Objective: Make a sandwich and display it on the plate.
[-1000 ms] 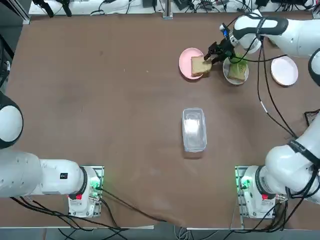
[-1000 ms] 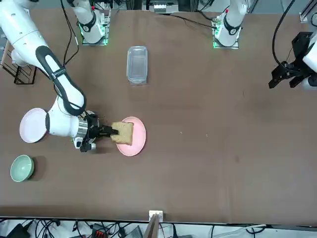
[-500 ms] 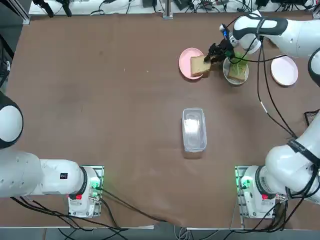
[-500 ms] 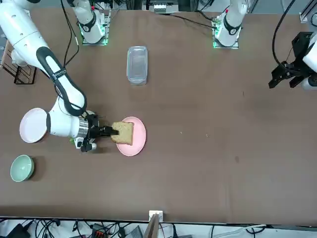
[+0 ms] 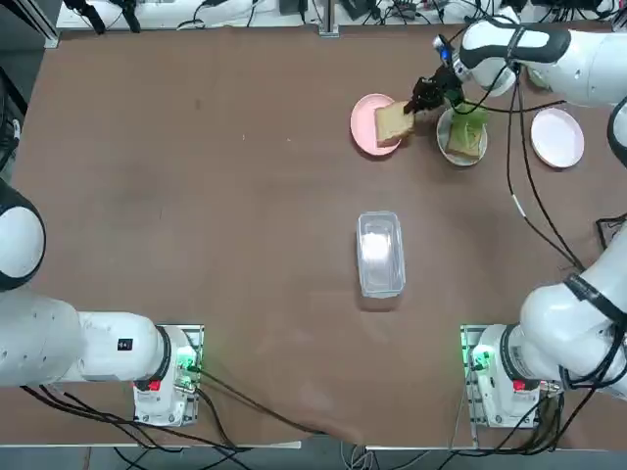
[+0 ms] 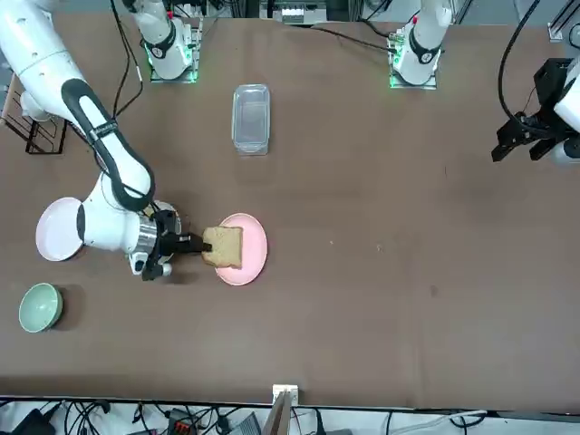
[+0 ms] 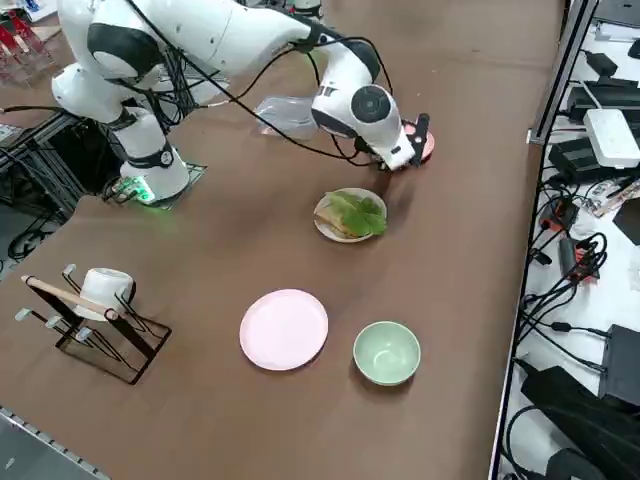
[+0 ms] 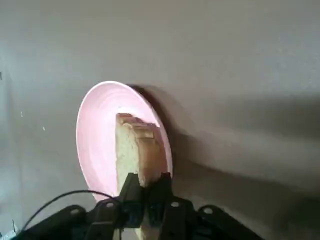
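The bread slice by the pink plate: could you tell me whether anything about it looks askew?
Yes. The bread slice stands tilted on edge over the pink plate rather than flat, because the right claw is shut on its edge. Nothing looks spilled or damaged.

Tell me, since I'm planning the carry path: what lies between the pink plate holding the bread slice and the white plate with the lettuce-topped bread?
Only the right gripper, shut on the bread slice, shows there in the top view.

The right tool pinches a bread slice (over the pink plate).
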`<state>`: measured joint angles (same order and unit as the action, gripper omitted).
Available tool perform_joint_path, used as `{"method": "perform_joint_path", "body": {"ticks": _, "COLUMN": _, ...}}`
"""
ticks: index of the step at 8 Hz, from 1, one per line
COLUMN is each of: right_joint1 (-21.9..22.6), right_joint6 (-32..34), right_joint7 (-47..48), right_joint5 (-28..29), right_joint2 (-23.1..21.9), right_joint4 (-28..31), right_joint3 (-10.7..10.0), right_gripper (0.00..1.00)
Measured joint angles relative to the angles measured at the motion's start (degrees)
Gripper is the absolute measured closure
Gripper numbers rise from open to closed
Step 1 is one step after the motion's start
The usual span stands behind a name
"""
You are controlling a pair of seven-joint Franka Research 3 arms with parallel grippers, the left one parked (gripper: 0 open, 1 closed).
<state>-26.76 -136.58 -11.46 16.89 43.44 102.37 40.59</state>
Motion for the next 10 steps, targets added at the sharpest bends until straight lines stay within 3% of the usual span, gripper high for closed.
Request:
{"method": "perform_joint_path", "body": {"ticks": 3, "right_joint1": -0.59, "right_joint6": 8.34, "right_joint7": 0.73, "right_joint5": 0.0, "right_joint2": -6.83, "right_joint4": -0.38, "right_joint3": 0.04, "right_gripper": 0.93}}
{"method": "perform_joint_path", "body": {"ticks": 6, "right_joint1": -3.95, "right_joint6": 19.93, "right_joint7": -1.11, "right_joint5": -0.01, "right_joint2": -13.24, "right_joint4": -2.3, "right_joint3": 0.01, "right_gripper": 0.93}}
{"method": "perform_joint_path", "body": {"ticks": 8, "right_joint1": -7.05, "right_joint6": 29.3, "right_joint7": -12.01, "right_joint5": -0.64, "right_joint2": -13.35, "right_joint4": -8.22, "right_joint3": -0.42, "right_gripper": 0.93}}
{"method": "perform_joint_path", "body": {"ticks": 10, "right_joint1": -10.62, "right_joint6": 36.74, "right_joint7": -26.51, "right_joint5": -5.1, "right_joint2": -9.13, "right_joint4": -14.45, "right_joint3": -1.01, "right_gripper": 0.93}}
